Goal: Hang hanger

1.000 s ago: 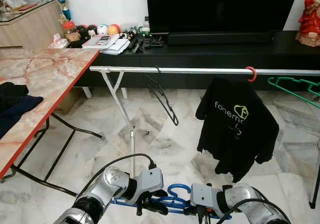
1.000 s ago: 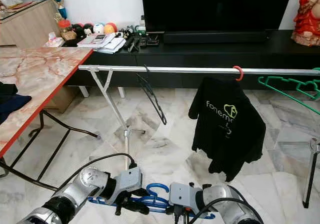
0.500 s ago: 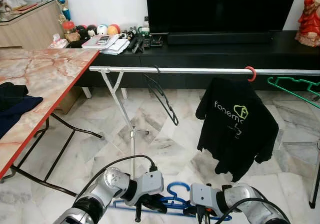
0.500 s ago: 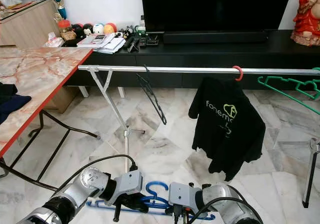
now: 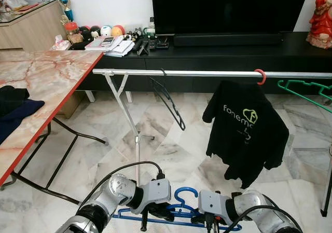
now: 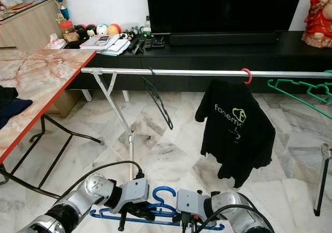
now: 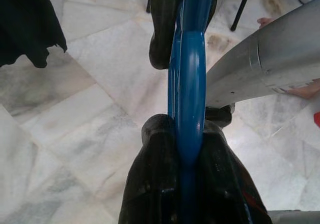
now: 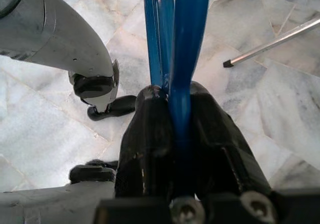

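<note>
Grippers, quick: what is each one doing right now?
Left gripper: shut on the blue hanger.
Right gripper: shut on the same hanger.

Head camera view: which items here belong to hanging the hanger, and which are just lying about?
Part of the job:
- blue hanger, held low
- left tool and right tool, both clamped on it
- rail

Lying about:
- black hanger, black shirt, green hanger on the rail
- marble table
</note>
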You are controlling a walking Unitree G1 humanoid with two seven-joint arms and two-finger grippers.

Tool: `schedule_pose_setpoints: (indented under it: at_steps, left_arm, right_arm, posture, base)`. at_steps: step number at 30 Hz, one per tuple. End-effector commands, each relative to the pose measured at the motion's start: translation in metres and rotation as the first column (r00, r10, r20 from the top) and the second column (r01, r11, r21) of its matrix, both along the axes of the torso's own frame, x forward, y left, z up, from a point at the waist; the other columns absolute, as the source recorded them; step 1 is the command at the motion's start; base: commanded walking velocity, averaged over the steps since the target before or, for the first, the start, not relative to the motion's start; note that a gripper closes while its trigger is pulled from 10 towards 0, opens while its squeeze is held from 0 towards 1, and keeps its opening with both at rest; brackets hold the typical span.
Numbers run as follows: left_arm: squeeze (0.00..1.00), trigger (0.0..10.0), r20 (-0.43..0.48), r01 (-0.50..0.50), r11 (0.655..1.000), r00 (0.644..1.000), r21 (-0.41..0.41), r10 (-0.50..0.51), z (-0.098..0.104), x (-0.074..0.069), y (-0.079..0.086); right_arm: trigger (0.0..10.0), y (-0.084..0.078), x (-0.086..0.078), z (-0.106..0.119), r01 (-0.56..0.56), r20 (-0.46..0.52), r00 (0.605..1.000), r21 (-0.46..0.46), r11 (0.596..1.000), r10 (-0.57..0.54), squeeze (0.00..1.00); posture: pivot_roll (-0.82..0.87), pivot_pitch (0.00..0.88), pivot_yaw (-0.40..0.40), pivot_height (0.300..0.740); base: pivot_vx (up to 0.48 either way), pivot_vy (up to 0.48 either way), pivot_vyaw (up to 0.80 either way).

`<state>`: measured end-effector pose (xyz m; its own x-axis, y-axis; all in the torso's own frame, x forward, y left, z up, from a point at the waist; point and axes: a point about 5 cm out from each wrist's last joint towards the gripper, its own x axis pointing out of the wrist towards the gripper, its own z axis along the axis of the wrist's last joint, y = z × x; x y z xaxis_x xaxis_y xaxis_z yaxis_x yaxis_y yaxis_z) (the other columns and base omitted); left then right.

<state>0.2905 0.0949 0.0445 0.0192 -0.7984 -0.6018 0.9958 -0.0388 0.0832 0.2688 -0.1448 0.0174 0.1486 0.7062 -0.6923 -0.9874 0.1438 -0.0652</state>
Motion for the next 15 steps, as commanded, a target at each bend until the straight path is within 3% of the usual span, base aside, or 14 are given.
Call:
schedule_pose_setpoints:
  at_steps: [1,12,15]
  left_arm:
    - [0.0,0.0,-0.014,-0.015,0.999,1.0,0.038,0.016,-0.006,-0.002,0.006]
    - [0.0,0.0,0.032,-0.011,0.992,0.999,0.125,0.007,-0.013,-0.004,0.016]
    - [0.0,0.0,0.047,-0.026,0.985,0.999,0.173,0.018,-0.019,-0.005,0.025]
  right_arm:
    - [10.0,0.007,0.007,0.01,0.002,0.024,1.0,0.067,0.998,-0.004,1.0]
    - [10.0,-0.001,0.001,0.011,-0.048,-0.035,0.998,0.061,0.997,0.05,1.0]
    - [10.0,-0.008,0.0,0.008,-0.049,-0.035,0.998,0.005,0.999,0.05,1.0]
  posture:
    - [0.03,0.055,0.059,0.74]
    - [0.02,0.051,0.054,0.74]
    - [0.02,0.052,0.054,0.74]
  base:
    - [0.0,0.0,0.0]
    - [0.0,0.0,0.0]
    - [0.0,0.0,0.0]
